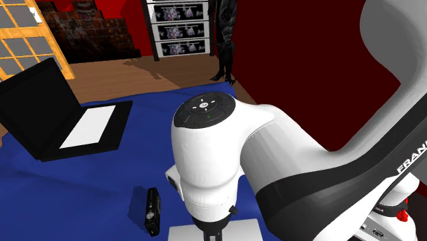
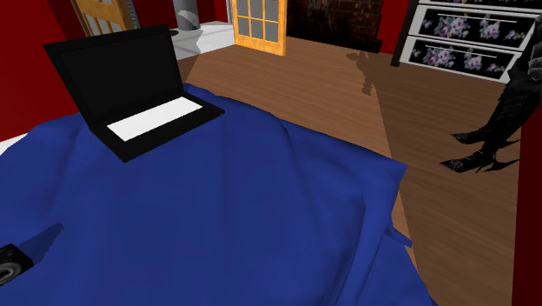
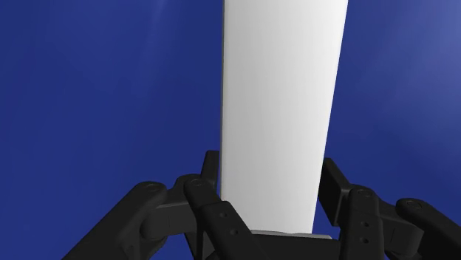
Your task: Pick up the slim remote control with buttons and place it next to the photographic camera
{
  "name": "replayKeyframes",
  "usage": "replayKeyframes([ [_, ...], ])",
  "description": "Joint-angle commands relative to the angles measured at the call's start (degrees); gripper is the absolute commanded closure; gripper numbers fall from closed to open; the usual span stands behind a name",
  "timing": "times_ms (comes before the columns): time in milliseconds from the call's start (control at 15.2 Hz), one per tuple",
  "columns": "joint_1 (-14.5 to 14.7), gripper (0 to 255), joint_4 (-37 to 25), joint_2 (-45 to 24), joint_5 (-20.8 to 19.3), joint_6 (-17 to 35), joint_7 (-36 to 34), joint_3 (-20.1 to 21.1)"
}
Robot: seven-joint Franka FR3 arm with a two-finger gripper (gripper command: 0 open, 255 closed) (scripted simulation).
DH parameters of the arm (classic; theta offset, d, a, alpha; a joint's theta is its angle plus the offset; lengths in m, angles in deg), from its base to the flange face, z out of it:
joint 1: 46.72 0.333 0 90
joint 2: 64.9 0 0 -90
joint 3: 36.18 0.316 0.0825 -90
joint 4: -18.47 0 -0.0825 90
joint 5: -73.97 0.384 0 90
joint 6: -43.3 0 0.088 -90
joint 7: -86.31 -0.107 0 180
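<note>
Two black fingers (image 3: pixel 212 168) of the gripper (image 3: pixel 271 176) stood a narrow way apart, pressed against the long edges of the remote (image 3: pixel 284 89): clasped.

Remote: slim flat slab, plain white, smooth, straight-sided. It ran straight out from the hand over blue cloth (image 3: pixel 89 89). Could not tell whether it was lifted or lay on the cloth.

Shoulder view: the white slab (image 1: pixel 183 233) showed at the bottom edge, under the wrist of the arm (image 1: pixel 219 157). Arm shells were glossy white and rounded, with dark joints.

Camera (image 1: pixel 152 211): small black boxy body on the cloth, just beside the remote's end, toward that view's left and apart from it. In the second exterior view the camera (image 2: pixel 9 263) sat at the lower left edge, round lens ring showing, its shadow on the cloth.

Cloth (image 2: pixel 261 217): deep blue, matte, in soft folds and ridges.

Laptop (image 1: pixel 61 113): black, open, white keyboard panel, at the cloth's far side, well apart from the camera. Wood-plank floor (image 2: pixel 417 104) lay beyond.
</note>
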Motion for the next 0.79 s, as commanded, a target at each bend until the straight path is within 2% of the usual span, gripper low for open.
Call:
replayKeyframes([
  [0,0.0,255,0.0,0.0,0.0,0.0,0.0,0.0],
  [132,0.0,255,0.0,0.0,0.0,0.0,0.0,0.0],
  [198,0.0,0,0.0,0.0,0.0,0.0,0.0,0.0],
  [528,0.0,0,0.0,0.0,0.0,0.0,0.0,0.0],
  [726,-0.1,0,-2.4,3.9,2.3,-5.9,1.7,-0.2],
])
